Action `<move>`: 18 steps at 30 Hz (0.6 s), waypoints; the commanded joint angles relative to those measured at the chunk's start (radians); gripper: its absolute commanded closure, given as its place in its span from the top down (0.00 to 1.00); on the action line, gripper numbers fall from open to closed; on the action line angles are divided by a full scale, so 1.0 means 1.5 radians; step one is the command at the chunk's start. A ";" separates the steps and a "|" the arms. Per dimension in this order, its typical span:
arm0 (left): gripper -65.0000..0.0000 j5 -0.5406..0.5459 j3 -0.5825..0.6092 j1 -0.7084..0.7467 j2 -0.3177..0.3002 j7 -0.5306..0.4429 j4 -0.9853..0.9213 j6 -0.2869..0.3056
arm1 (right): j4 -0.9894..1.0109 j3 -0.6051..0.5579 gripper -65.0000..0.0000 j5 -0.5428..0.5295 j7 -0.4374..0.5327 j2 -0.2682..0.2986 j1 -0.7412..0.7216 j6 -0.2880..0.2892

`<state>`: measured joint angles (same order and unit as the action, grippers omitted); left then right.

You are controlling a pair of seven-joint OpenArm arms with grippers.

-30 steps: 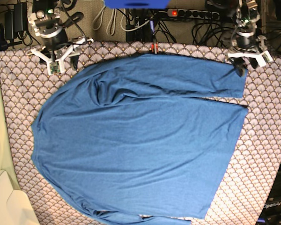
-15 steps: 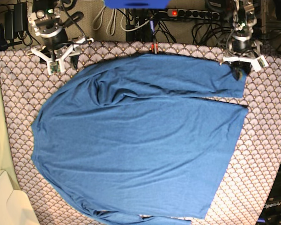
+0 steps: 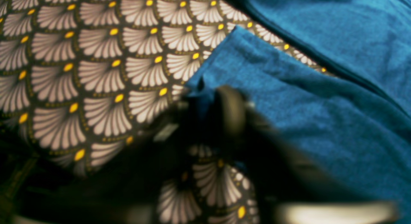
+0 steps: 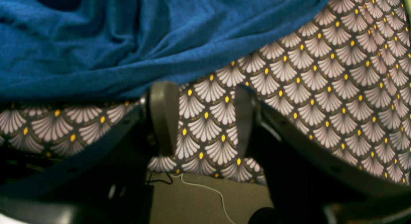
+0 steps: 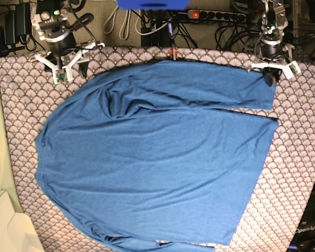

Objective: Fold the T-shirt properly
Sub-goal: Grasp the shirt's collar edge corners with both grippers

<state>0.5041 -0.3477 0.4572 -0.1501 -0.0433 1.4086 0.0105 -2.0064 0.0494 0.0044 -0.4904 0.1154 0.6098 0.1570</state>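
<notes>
base view: the big plain medium-blue knit t-shirt [image 5: 152, 157] lay spread flat over the desk [image 5: 299, 152] with its scallop-patterned grey-white cloth, one long sleeve folded across the top. left end effector [image 5: 271, 77] sat on that sleeve's cuff corner, right end effector [image 5: 63, 68] hung off the fabric near the far edge.

left wrist view: blurry, but the fingers were clenched on the blue cuff corner.

right wrist view: fingers [image 4: 163, 114] spread wide apart over bare cloth, grasping nothing, shirt edge just beside them.
</notes>
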 commanded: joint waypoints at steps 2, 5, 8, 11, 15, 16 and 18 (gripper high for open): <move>0.00 0.001 -0.003 0.004 -0.006 -0.009 0.008 0.001 | -0.010 0.002 0.45 0.002 0.013 0.003 -0.002 0.001; 0.03 0.001 -0.003 0.006 -0.004 -0.009 0.008 0.001 | -0.009 0.002 0.45 0.002 0.013 0.003 -0.004 0.001; 0.00 0.001 -0.003 0.007 -0.004 -0.009 0.008 0.001 | 0.008 0.002 0.45 0.002 0.009 0.003 -0.023 0.001; 0.01 0.001 -0.003 0.008 -0.006 -0.009 0.008 0.001 | 0.026 0.002 0.45 0.001 -0.023 0.002 -0.050 0.001; 0.01 0.001 -0.003 0.008 -0.007 -0.009 0.009 0.001 | 0.027 0.002 0.45 0.000 -0.066 0.000 -0.091 0.001; 0.01 0.000 -0.003 0.008 -0.007 -0.009 0.009 0.001 | 0.027 0.002 0.45 0.000 -0.076 0.000 -0.104 0.001; 0.01 -0.003 -0.003 0.008 -0.004 -0.009 0.011 0.001 | 0.032 0.000 0.45 -0.001 -0.098 -0.001 -0.125 0.001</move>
<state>0.5014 -0.3477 0.4629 -0.1493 -0.0463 1.4090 0.0082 -1.9465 0.0494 0.0025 -0.6506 0.1127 0.4244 0.1570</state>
